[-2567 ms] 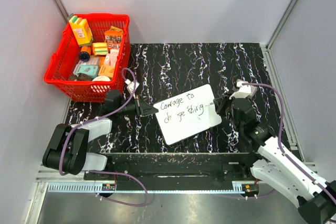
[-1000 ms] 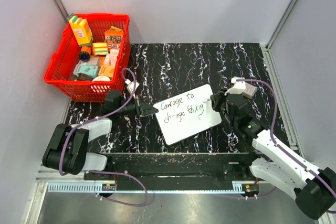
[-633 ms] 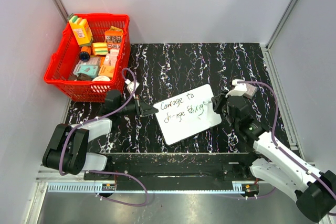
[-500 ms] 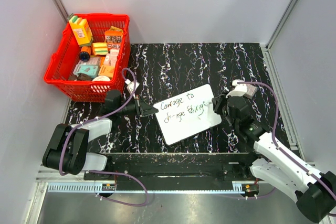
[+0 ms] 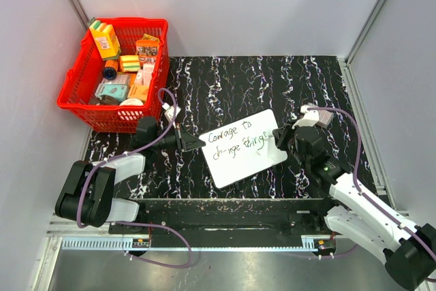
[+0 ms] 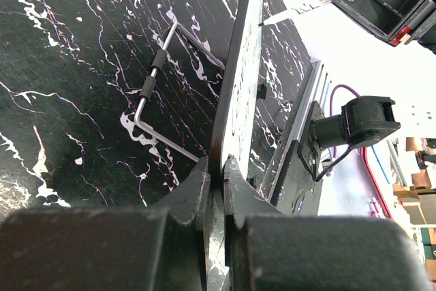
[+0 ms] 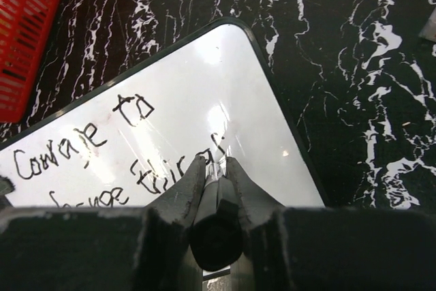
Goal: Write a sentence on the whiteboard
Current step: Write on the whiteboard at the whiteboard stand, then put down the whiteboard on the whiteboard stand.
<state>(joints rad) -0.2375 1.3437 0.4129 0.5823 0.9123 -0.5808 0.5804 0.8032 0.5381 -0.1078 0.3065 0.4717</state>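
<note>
Black marbled counter (image 5: 238, 80) holds a red basket (image 5: 75, 95) far left; left hand (image 6: 216, 168) clamps the edge of the central whiteboard (image 5: 235, 167), its wrist view alone showing a wire stand (image 6: 160, 66); right hand (image 5: 279, 139) grips a marker (image 7: 216, 199) at the end of the sentence (image 7: 61, 151)

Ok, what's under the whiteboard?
A bent wire stand pokes out from under the whiteboard over the black table, seen by the left wrist camera. From above, the board covers it completely.
</note>
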